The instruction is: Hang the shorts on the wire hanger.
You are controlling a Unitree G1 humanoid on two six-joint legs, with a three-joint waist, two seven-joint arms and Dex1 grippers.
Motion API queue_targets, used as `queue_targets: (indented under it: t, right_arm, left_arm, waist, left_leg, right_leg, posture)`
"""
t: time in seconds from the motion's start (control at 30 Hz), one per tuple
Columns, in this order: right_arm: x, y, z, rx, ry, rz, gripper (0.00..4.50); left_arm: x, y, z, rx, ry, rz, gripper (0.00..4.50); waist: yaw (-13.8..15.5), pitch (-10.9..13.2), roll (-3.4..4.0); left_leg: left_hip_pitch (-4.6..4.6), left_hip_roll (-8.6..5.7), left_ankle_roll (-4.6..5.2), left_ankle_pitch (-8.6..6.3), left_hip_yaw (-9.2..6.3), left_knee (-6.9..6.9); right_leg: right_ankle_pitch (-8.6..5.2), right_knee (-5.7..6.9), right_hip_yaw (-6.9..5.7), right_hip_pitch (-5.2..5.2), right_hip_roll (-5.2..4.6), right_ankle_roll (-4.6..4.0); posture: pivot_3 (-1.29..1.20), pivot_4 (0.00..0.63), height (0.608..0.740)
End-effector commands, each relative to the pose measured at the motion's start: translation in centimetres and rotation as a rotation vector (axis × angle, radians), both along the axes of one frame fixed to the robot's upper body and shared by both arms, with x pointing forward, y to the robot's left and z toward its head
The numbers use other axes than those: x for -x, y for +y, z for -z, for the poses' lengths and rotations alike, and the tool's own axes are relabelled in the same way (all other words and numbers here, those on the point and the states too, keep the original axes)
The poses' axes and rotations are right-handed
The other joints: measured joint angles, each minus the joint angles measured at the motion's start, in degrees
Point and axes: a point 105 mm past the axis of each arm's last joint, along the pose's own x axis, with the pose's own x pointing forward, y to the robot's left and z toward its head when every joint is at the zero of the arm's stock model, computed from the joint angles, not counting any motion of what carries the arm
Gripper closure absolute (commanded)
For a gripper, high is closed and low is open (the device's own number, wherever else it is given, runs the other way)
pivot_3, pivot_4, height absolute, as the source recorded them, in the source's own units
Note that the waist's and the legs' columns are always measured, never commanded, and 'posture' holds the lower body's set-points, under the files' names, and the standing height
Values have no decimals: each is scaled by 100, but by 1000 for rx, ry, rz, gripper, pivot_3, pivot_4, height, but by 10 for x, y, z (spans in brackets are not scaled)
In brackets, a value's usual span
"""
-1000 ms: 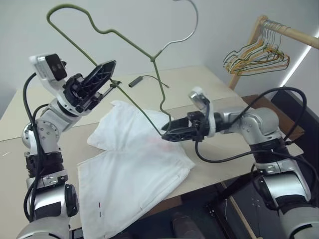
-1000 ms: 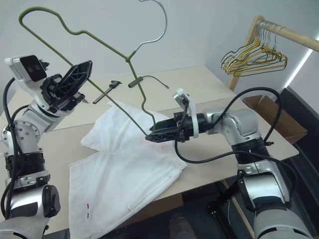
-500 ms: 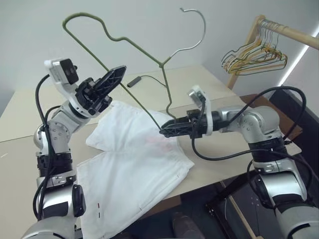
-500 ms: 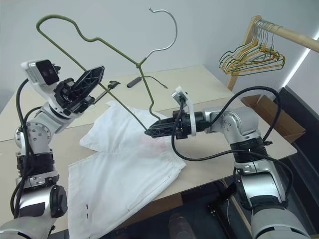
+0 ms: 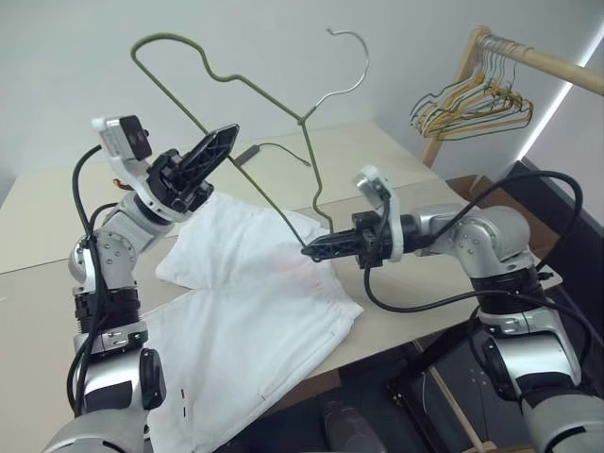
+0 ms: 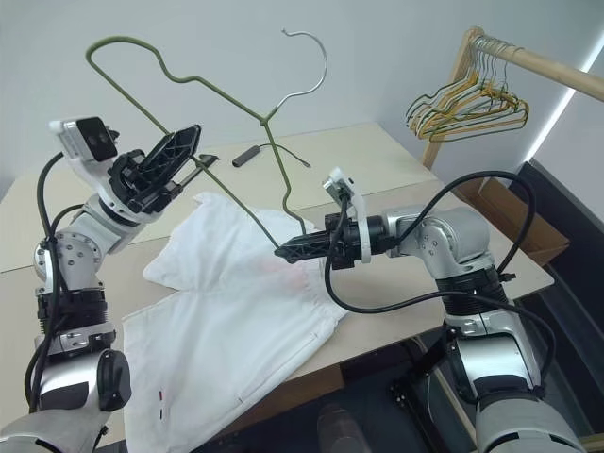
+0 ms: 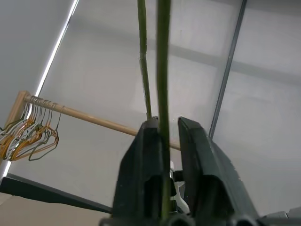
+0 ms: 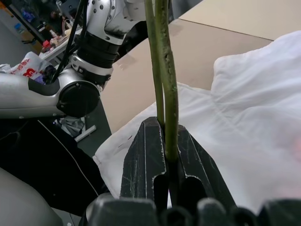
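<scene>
- A pale tabletop (image 5: 444, 179) stands before a plain grey wall, with a wooden rail (image 5: 528, 57) of bunched tan, yellow and green hangers (image 5: 472, 99) off its far right corner.
- The shorts (image 5: 250, 311) lie flat and spread across the near middle of the tabletop, one leg drooping over the near edge; nothing holds them.
- The wire hanger (image 5: 274, 127) is raised clear above the shorts, tilted, its hook (image 5: 347, 61) uppermost.
- The right gripper (image 5: 310, 251) is clamped tight on the hanger's lower corner, just over the shorts' right side near the faint pink patch.
- The left gripper (image 5: 225, 137) straddles the long straight wire over the shorts' far left corner. In the left wrist view the wire runs in the gap between its fingers (image 7: 141, 165), which stand slightly apart; it looks more like a loose guide than a firm pinch.
- The step in hand reads as a handover of the hanger to the right gripper, which would free the left for the cloth.
- To do it well, the right grip should bear the hanger's full weight before the left lets go, or the frame may swing round the pinched corner.
- The left fingers should back off along the wire without snagging it, then reach down for the waistband.
- The hanger's free end should be brought round to point toward the waist opening, above the cloth.
</scene>
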Motion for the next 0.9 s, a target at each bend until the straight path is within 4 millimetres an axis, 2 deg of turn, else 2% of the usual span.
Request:
queue_targets:
  t: [0.03,0.13,0.17,0.2,0.23,0.3,0.4,0.47,0.53,0.6,0.67,0.77,0.9]
  right_arm:
    - [-4,-11,-26,-103,-53,51,4500]
    - [-7,-24,-31,-126,-34,123,4500]
    - [-5,-37,-27,-106,-10,162,4500]
    - [-3,-46,-24,-89,8,187,4500]
    - [2,-57,-20,-58,25,210,4500]
    - [11,-77,-8,2,78,254,4500]
    - [34,-120,27,150,232,375,4500]
    - [54,-136,48,261,324,418,4500]
    - [73,-143,62,326,384,423,4500]
    - [107,-151,72,262,580,368,4500]
    - [130,-154,77,227,717,313,4500]
    - [140,-157,84,201,805,289,4500]
    - [127,-164,93,186,873,322,4500]
  left_arm:
    - [1,-8,18,-121,23,-6,2464]
    - [3,-11,62,-383,66,-35,1457]
    - [7,-3,85,-547,63,-54,1146]
    - [10,4,100,-658,57,-58,845]
    - [14,13,110,-740,47,-59,515]
    - [20,27,111,-784,41,-56,31]
    - [25,33,108,-907,-51,-98,31]
    - [33,30,111,-985,-116,-72,31]
    - [43,28,114,-1039,-164,-24,31]
    - [54,22,116,-1101,-225,40,31]
    - [58,18,116,-1128,-264,71,31]
    - [59,14,111,-1123,-286,92,31]
    - [63,13,110,-1149,-315,128,31]
  waist:
    - [-11,0,0]
    - [-56,0,0]
    - [-67,0,0]
    - [-68,0,0]
    - [-68,1,1]
    - [-55,2,1]
    - [74,4,-2]
    - [150,4,-2]
    - [195,4,-2]
    - [219,7,-6]
    - [257,9,-10]
    - [248,10,-13]
    - [176,8,-21]
  left_leg:
    - [1,0,0,0,0,0]
    - [3,0,0,0,0,-1]
    - [3,0,0,0,0,-3]
    - [4,1,0,0,-1,-6]
    - [4,1,0,0,-1,-9]
    - [-4,1,0,0,1,-12]
    - [-21,1,1,0,2,-8]
    - [-19,1,2,-1,5,-10]
    - [-13,4,3,-2,13,-14]
    - [-7,6,2,-3,24,-15]
    - [9,7,3,-3,28,-14]
    - [28,8,3,-3,33,-12]
    - [47,12,4,-4,46,-12]
  right_leg:
    - [0,1,0,0,0,0]
    - [0,1,1,0,0,0]
    - [0,2,1,0,1,0]
    - [0,2,1,-1,2,-1]
    - [-1,3,1,0,4,-2]
    - [-2,-3,1,-8,3,-3]
    - [-7,-13,0,-20,-1,0]
    - [-9,-24,-1,-14,-1,2]
    - [-12,-27,4,-14,0,2]
    - [-17,-22,14,-12,4,7]
    - [-38,-21,19,1,5,39]
    - [-44,-29,22,20,4,44]
    - [-43,-42,38,34,10,46]
  posture:
    - [-300,0,740]
    - [-300,0,740]
    - [-299,0,740]
    - [-299,0,740]
    - [-299,0,740]
    - [-295,0,740]
    - [-289,0,740]
    - [-291,0,740]
    - [-297,0,740]
    - [-299,0,740]
    - [-299,0,740]
    - [-301,0,740]
    - [-298,0,740]
